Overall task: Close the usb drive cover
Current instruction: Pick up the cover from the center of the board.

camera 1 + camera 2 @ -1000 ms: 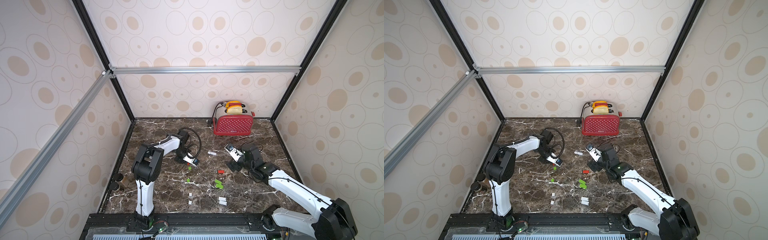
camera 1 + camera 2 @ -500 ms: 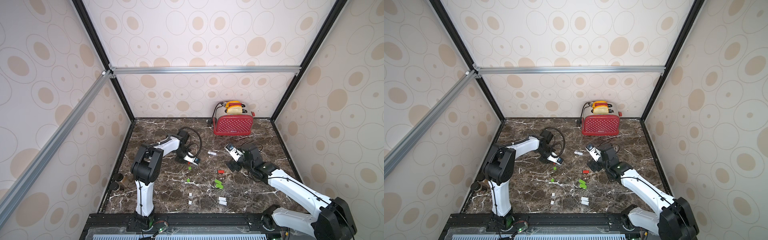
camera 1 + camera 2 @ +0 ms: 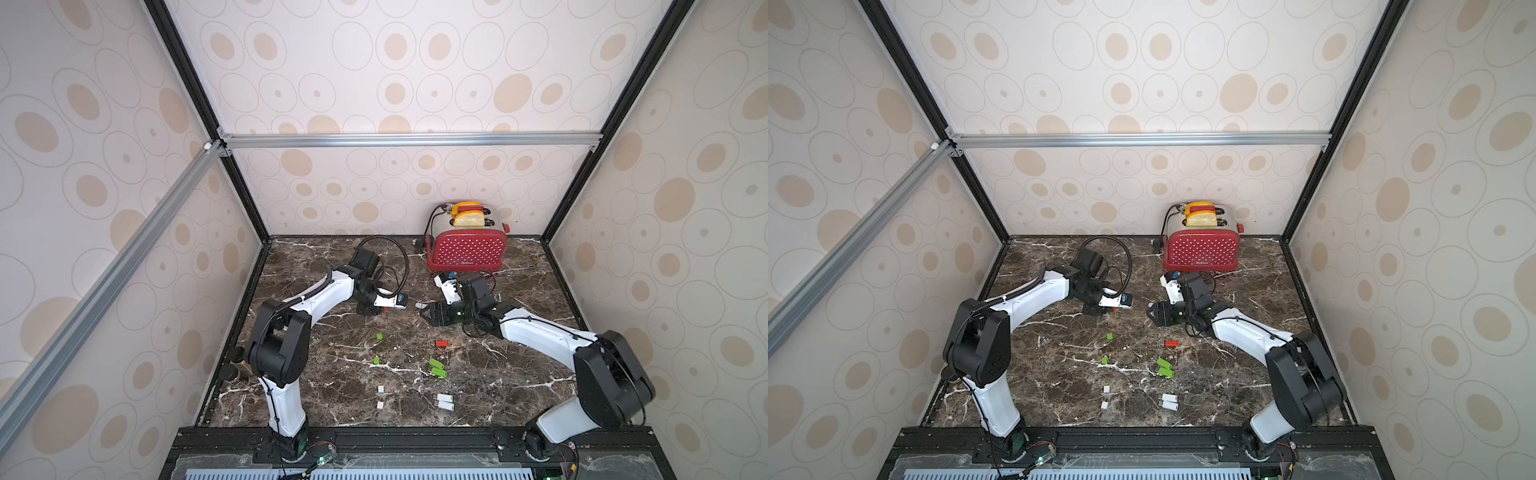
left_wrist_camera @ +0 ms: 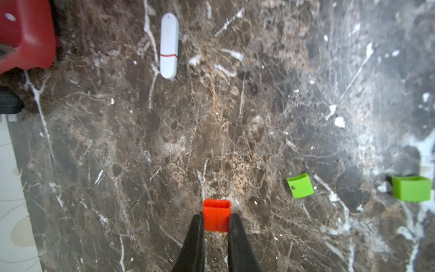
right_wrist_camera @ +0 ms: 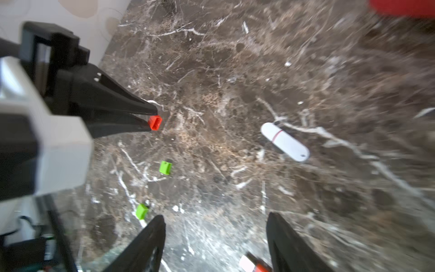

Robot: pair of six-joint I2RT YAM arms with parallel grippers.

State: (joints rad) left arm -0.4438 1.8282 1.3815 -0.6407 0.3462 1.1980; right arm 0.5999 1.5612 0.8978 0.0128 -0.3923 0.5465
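A small red usb cover [image 4: 216, 215] sits pinched between the fingertips of my left gripper [image 4: 216, 219], which is shut on it just above the marble table [image 4: 235, 117]. In both top views the cover shows as a red speck [image 3: 385, 309] [image 3: 1114, 309]. The red usb drive [image 3: 441, 343] lies on the table near my right gripper [image 3: 424, 316]. That gripper [image 5: 215, 226] is open and holds nothing. In the right wrist view, a blurred white-and-red piece, probably the red drive [image 5: 253, 265], shows low between its fingers.
A capped white drive with a red line [image 5: 284, 142] lies between the two grippers. Green caps [image 3: 379, 336], green drives [image 3: 437, 368], white caps [image 3: 380, 389] and white drives [image 3: 444, 401] are scattered toward the front. A red toaster [image 3: 467, 249] stands at the back.
My right gripper has moved left toward the middle of the table and its jaws have narrowed somewhat. The left gripper has moved toward the back of the table with the red cover in it.
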